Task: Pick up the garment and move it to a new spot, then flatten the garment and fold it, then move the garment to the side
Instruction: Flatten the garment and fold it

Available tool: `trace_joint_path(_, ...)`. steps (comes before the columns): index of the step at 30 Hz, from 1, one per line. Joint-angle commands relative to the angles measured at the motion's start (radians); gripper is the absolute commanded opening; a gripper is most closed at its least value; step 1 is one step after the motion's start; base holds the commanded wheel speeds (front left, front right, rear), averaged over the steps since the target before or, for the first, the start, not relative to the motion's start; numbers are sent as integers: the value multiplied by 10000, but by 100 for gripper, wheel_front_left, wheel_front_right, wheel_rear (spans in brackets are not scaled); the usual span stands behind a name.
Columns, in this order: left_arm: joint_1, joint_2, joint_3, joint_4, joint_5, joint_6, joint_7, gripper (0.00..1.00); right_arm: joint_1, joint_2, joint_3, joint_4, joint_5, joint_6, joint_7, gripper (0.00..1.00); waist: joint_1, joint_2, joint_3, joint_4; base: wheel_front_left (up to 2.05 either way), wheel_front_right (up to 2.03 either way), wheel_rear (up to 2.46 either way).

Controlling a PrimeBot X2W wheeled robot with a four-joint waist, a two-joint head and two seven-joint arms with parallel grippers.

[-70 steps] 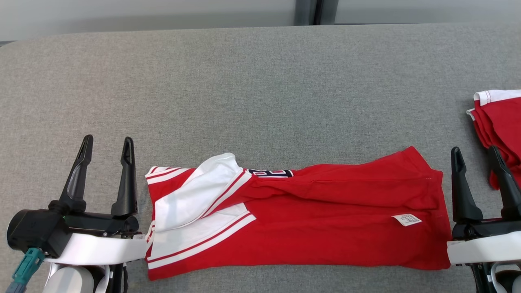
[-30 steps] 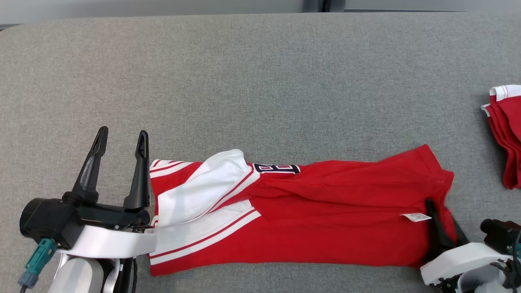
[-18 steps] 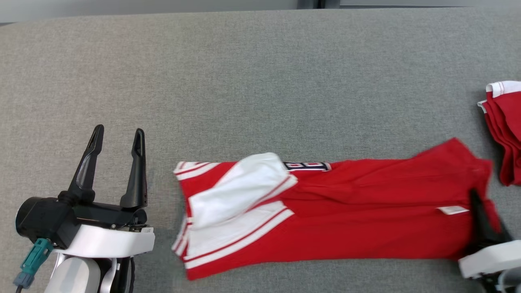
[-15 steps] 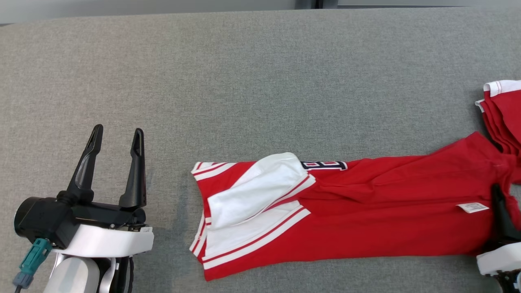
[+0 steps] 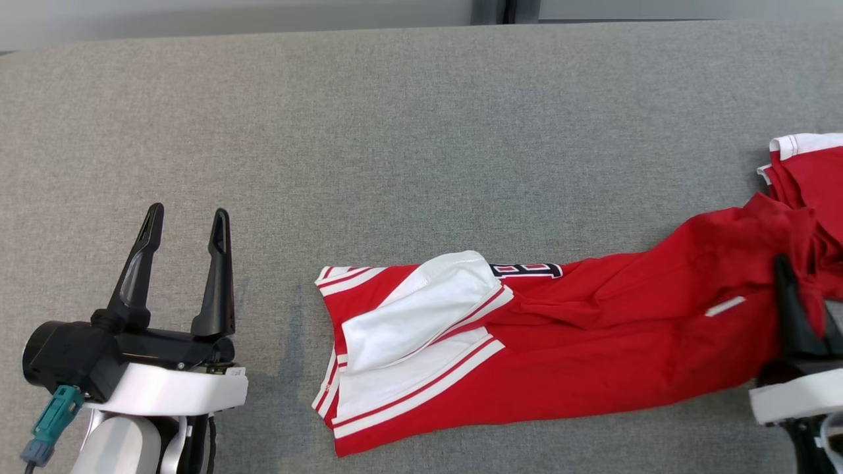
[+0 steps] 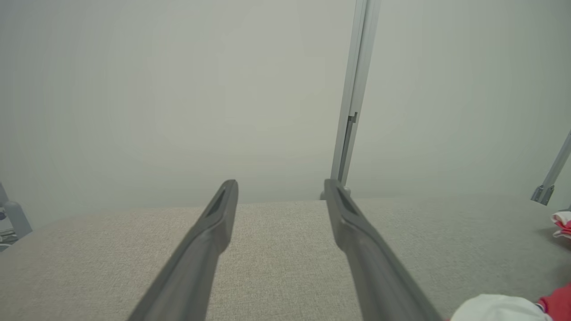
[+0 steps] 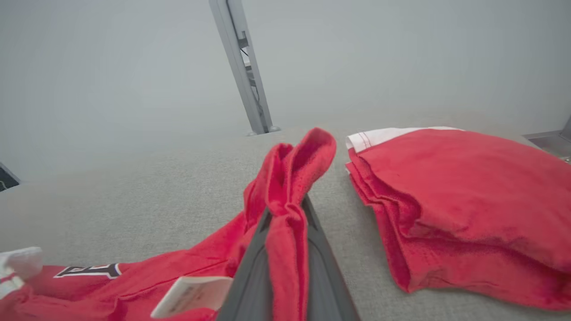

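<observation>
One garment [image 5: 560, 342] has slid rightward, its end beside the folded stack [image 5: 813, 171].

The folded red pile [image 5: 813, 174] runs off the head view's right edge, and bunched cloth of the red jersey [image 5: 560, 342] partly hides the right pincer [image 5: 800, 296].

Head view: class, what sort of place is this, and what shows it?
Probably a test room set up for folding clothes: a wide grey cloth-covered table, bare pale walls with a metal post, and a pile of folded red shirts by the loose shirt.
</observation>
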Motion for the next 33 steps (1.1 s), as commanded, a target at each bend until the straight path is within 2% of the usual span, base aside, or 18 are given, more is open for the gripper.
trace_joint_path(1, 61, 41, 26, 11, 70, -26, -32, 100, 97, 166, 66, -371, 18, 4, 270, 0, 0, 0, -84, -17, 0, 0, 0)
trace_joint_path(6, 108, 52, -68, 93, 75, -61, -34, 100, -169, 1016, 631, -1824, -269, 4, 1299, 0, 0, 0, -337, -26, 0, 0, 0)
trace_joint_path(7, 108, 52, -68, 93, 75, -61, -34, 100, -169, 1016, 631, -1824, -269, 4, 1299, 0, 0, 0, -337, -26, 0, 0, 0)
trace_joint_path(12, 79, 30, -202, 200, 58, -87, 1, 100, -635, 1488, 2097, -2020, -20, 5, 1718, 0, 0, 0, -588, 120, 0, 0, 0)
trace_joint_path(14, 77, 24, -255, 235, 51, -119, 1, 100, -880, 1556, 2677, -1789, -63, 4, 1731, 0, 0, 0, -670, 215, 0, 0, 0)
trace_joint_path(21, 151, -50, -360, 322, -5, -103, -4, 100, -1587, 1683, 4963, -725, 1215, 5, 1227, 0, 0, 0, -733, 615, 0, 0, 0)
trace_joint_path(25, 47, -98, -397, 388, -40, -164, -8, 100, -2046, 1684, 6307, 31, 2014, 5, 757, 0, 0, 0, -585, 812, 0, 0, 0)
trace_joint_path(33, -271, -174, -330, 472, -46, -221, -23, 100, -3317, 1686, 8383, 1606, 2890, 5, 62, 0, 0, 0, -123, 1017, 0, 0, 0)
